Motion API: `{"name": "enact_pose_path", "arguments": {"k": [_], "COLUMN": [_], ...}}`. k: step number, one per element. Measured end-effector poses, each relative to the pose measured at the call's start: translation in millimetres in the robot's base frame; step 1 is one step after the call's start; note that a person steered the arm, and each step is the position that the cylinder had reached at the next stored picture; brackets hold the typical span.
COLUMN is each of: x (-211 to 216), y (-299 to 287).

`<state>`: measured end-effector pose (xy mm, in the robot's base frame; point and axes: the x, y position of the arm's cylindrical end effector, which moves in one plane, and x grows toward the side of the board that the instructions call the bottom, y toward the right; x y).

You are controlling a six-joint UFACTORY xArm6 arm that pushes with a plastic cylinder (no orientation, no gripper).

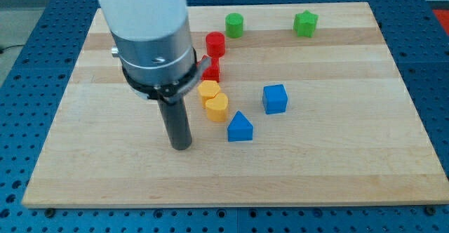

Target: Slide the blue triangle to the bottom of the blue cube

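Observation:
The blue triangle (240,128) lies near the board's middle, below and to the left of the blue cube (275,98). The two are apart, with a small gap of bare wood between them. My tip (182,146) rests on the board to the left of the blue triangle, a short way off and a little lower in the view. It touches no block.
A yellow heart-shaped block (217,107) and a yellow block (208,90) sit just upper-left of the triangle. A red cylinder (215,44) and a red block (212,69) stand above them. A green cylinder (234,25) and a green star (306,24) are near the wooden board's (351,170) top edge.

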<state>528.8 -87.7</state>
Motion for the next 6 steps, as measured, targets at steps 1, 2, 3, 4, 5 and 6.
{"name": "enact_pose_path", "arguments": {"k": [1, 2, 3, 4, 5, 6], "x": [0, -4, -5, -7, 4, -16], "y": [44, 131, 181, 207, 175, 81]}}
